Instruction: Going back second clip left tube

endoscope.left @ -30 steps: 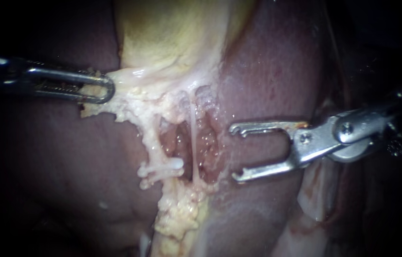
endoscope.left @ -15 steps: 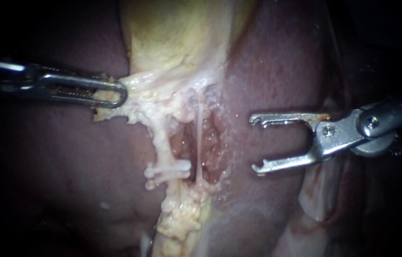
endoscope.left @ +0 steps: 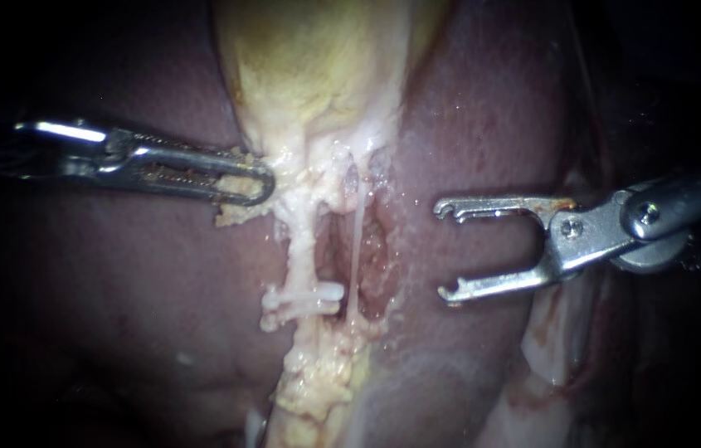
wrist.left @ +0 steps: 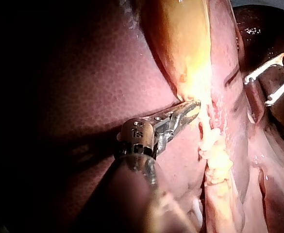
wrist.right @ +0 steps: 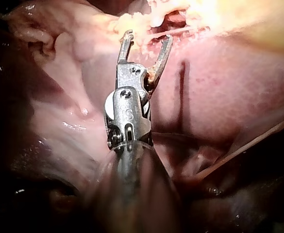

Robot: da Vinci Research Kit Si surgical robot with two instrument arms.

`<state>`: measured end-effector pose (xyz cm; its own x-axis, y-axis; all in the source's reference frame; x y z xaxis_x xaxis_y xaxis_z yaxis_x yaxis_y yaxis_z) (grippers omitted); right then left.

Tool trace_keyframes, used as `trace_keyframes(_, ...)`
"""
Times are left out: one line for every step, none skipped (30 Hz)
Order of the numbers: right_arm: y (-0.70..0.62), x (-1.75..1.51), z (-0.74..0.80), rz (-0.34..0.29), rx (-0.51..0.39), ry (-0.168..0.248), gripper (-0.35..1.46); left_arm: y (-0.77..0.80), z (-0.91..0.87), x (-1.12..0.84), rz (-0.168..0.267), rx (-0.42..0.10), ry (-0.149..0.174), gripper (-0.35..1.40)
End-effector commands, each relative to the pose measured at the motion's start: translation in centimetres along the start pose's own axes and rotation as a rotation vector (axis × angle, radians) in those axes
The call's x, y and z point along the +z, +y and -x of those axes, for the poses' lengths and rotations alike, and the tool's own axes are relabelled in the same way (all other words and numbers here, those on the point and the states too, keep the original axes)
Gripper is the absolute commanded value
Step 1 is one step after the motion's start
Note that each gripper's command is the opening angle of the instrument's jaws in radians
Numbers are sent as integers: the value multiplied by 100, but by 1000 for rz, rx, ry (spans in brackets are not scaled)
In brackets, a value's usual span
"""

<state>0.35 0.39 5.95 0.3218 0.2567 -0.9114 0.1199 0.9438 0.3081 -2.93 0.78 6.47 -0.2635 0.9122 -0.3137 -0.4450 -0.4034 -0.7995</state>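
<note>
My left instrument [endoscope.left: 260, 189] comes in from the left, its jaws shut on pale fatty tissue [endoscope.left: 238, 214] at the foot of the yellow gallbladder [endoscope.left: 317, 75]. Below it runs the thick pale left tube [endoscope.left: 300, 245], with a white clip [endoscope.left: 304, 300] across its lower end. A thin white right tube [endoscope.left: 356, 249] runs beside it. My right instrument [endoscope.left: 444, 249] stands to the right over the liver [endoscope.left: 491, 108], jaws open and empty, apart from both tubes. The left wrist view shows the left instrument [wrist.left: 192, 108] on the tissue. In the right wrist view the right instrument [wrist.right: 145, 42] has its jaws spread, short of the pale tissue.
Lumpy yellow fat [endoscope.left: 317, 377] runs down below the clip. A raw reddish pocket [endoscope.left: 375, 257] lies between the tubes and the liver. Pale folds of tissue [endoscope.left: 549, 332] lie under my right instrument's shaft.
My right instrument drew back to the right, away from the tubes, then held still. My left instrument moved right toward the tubes with the tissue it holds, and that tissue slackened.
</note>
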Motion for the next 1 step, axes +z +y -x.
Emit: trace_keyframes(0,1,0,-1,0,1,50,1,0,-2,1,0,-1,-35)
